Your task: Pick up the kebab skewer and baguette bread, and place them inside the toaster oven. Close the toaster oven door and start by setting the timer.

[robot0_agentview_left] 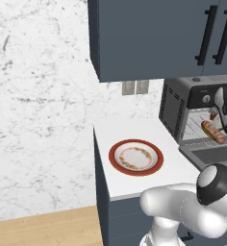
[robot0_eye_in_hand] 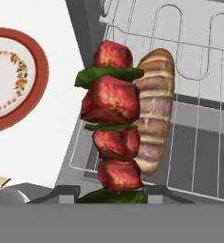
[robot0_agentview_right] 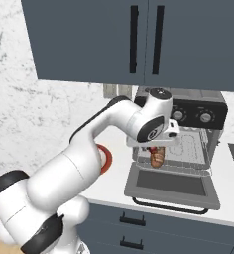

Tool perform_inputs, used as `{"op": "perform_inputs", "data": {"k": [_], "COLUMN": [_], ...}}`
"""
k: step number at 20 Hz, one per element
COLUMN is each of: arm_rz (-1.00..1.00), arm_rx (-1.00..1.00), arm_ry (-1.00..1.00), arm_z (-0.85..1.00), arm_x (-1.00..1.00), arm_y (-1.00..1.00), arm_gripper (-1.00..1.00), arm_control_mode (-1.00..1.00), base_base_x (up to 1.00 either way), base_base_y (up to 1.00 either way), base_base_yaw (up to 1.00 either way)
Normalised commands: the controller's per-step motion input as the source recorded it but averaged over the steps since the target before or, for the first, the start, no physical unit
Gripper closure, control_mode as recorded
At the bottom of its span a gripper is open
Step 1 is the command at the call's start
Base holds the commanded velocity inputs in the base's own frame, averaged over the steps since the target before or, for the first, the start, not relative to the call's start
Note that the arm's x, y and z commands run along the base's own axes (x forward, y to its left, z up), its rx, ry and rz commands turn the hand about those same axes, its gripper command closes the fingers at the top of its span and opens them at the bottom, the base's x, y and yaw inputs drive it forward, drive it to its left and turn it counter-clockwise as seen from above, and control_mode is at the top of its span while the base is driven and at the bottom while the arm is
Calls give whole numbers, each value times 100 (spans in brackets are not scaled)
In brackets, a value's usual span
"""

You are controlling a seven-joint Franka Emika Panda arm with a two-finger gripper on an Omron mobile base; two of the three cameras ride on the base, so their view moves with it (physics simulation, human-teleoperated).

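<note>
A: Where's the skewer (robot0_eye_in_hand: pixel 115 128)?

B: Clamped in my gripper (robot0_eye_in_hand: pixel 111 192), hanging just beside the bread (robot0_eye_in_hand: pixel 154 111) on the oven (robot0_agentview_right: pixel 188 136) rack. I should lower it flat alongside the bread before letting go.

Baguette bread (robot0_eye_in_hand: pixel 154 109) on the toaster oven (robot0_agentview_left: pixel 175 108) rack, kebab skewer (robot0_eye_in_hand: pixel 113 128) just beside, plate (robot0_agentview_left: pixel 136 157) left.

Glossy ceramic plate (robot0_agentview_left: pixel 136 157), matt grey metal toaster oven (robot0_agentview_left: pixel 175 108), wire rack (robot0_eye_in_hand: pixel 199 118).
</note>
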Motion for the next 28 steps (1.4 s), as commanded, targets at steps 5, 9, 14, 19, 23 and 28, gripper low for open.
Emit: {"op": "perform_inputs", "data": {"k": [5, 9, 14, 19, 23, 28], "arm_rz": [-17, -9, -4, -1, 0, 0], "arm_rx": [-1, 0, 0, 0, 0, 0], "arm_ry": [0, -1, -1, 0, 0, 0], "arm_z": [-15, -19, -41, -20, -29, -27], "arm_x": [11, 27, 30, 7, 0, 9], "arm_y": [-40, -26, -23, -39, -26, -5], "arm_gripper": [100, 100, 100, 100, 100, 100], "arm_control_mode": [-100, -100, -100, -100, -100, -100], "base_base_x": [0, 0, 0, 0, 0, 0], "base_base_y": [0, 0, 0, 0, 0, 0], "base_base_yaw": [0, 0, 0, 0, 0, 0]}}
